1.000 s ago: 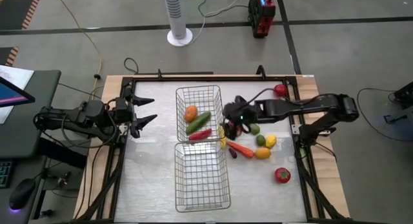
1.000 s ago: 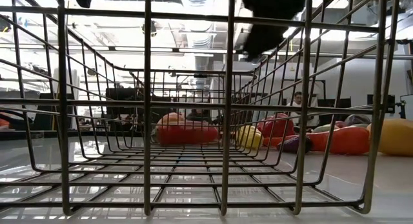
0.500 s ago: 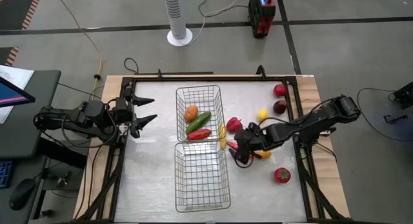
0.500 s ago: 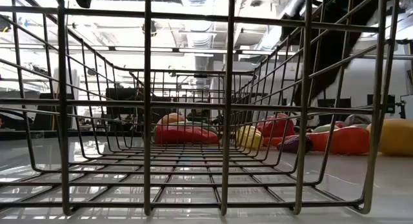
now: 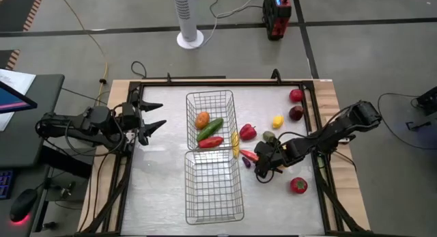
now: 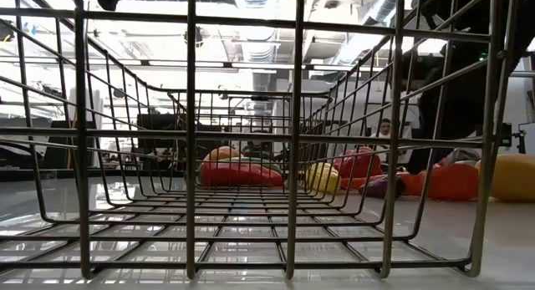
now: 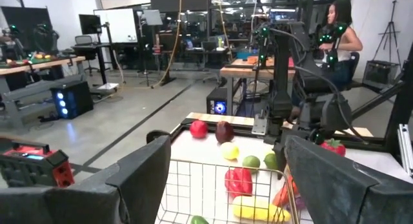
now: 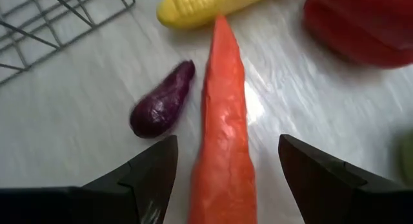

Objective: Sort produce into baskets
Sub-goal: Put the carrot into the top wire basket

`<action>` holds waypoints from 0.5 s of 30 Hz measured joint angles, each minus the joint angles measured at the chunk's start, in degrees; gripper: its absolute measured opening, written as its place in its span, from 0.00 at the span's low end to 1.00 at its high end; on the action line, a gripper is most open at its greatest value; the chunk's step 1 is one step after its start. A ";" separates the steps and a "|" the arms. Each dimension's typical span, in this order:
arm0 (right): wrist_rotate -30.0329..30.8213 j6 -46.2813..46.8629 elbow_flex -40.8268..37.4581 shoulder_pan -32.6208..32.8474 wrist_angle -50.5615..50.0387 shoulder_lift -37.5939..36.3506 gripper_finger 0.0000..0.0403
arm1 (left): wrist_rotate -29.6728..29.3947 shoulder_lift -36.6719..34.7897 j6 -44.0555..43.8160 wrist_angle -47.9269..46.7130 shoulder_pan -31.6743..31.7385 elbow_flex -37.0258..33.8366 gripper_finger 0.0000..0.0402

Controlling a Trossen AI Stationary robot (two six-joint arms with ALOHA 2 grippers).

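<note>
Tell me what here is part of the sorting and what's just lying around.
Job: carrot under the open right gripper, purple eggplant, corn, red pepper, far basket, near basket.
Not: tower fan, cables, left gripper waiting.

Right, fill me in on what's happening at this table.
The right tool is low over the table with its fingers open on either side of an orange carrot, not yet gripping it. A small purple piece lies beside the carrot. The far basket holds three pieces; the near basket is empty. The left tool waits open at the table's left edge.
</note>
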 joint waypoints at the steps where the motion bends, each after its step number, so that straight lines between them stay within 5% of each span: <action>1: -0.10 0.00 -0.20 0.00 0.01 0.20 0.73 | 0.00 0.00 0.00 0.00 0.00 0.00 0.73; 8: -4.91 -2.74 -1.33 -0.24 0.62 2.57 0.66 | 0.02 -0.02 -0.02 0.02 0.00 0.00 0.73; 15: -6.22 -5.03 -0.53 -2.97 -0.99 1.27 0.42 | 0.02 -0.02 -0.02 0.02 0.00 0.00 0.73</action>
